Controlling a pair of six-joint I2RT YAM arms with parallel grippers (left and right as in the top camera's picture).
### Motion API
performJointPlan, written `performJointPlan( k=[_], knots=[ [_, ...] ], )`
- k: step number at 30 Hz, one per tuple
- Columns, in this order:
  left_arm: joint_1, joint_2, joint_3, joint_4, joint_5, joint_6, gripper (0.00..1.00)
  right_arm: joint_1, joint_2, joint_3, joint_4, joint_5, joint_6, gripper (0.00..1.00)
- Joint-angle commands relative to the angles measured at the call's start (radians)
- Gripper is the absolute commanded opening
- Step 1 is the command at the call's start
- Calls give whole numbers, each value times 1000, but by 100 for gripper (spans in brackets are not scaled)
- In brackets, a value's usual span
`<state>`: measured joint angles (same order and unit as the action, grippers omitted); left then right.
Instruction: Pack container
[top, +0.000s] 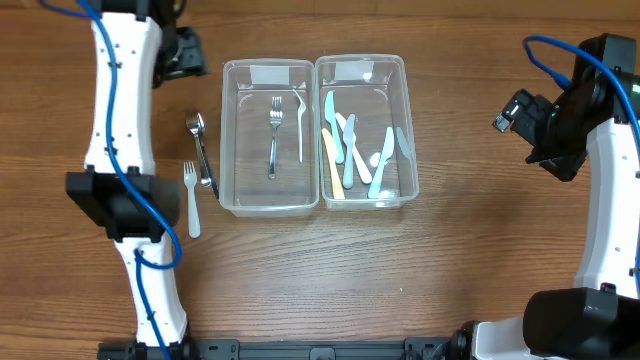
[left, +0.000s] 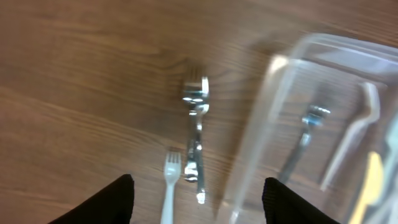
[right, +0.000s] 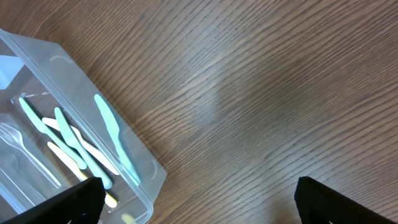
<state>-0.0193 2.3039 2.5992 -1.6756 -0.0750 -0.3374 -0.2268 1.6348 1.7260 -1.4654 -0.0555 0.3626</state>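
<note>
Two clear containers stand side by side. The left container (top: 228, 140) (left: 261, 124) holds a metal fork (top: 275, 135) (left: 301, 143) and a white plastic utensil (top: 300, 125). The right container (top: 410, 130) (right: 134, 155) holds several blue, yellow and white plastic knives (top: 350, 150). On the table left of them lie two metal utensils (top: 202, 152) (left: 196, 134) and a white plastic fork (top: 191, 198) (left: 169, 186). My left gripper (top: 188, 55) (left: 198, 180) hangs open and empty beside the left container's far corner. My right gripper (top: 515, 112) (right: 199, 182) is open, empty, right of the containers.
Bare wooden table surrounds the containers. The left arm's white links (top: 118, 110) run along the table's left side, close to the loose cutlery. The right arm (top: 605, 200) stands at the right edge. The left wrist view is blurred.
</note>
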Motion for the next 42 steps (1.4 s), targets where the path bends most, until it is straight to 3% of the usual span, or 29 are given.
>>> performJointPlan(
  k=[1, 4, 10, 25, 42],
  knots=[
    [30, 98, -95, 13, 82, 36, 58, 2, -2, -5, 14, 1, 5, 100],
    [32, 132, -174, 44, 80, 35, 50, 2, -2, -5, 20, 1, 5, 100],
    [32, 144, -304, 190, 81, 15, 49, 2, -2, -5, 23, 1, 5, 100],
    [32, 144, -537, 369, 46, 54, 44, 2, -2, -5, 21, 1, 5, 100],
    [62, 143, -548, 446, 42, 88, 40, 2, -2, -5, 17, 1, 5, 100]
  ],
)
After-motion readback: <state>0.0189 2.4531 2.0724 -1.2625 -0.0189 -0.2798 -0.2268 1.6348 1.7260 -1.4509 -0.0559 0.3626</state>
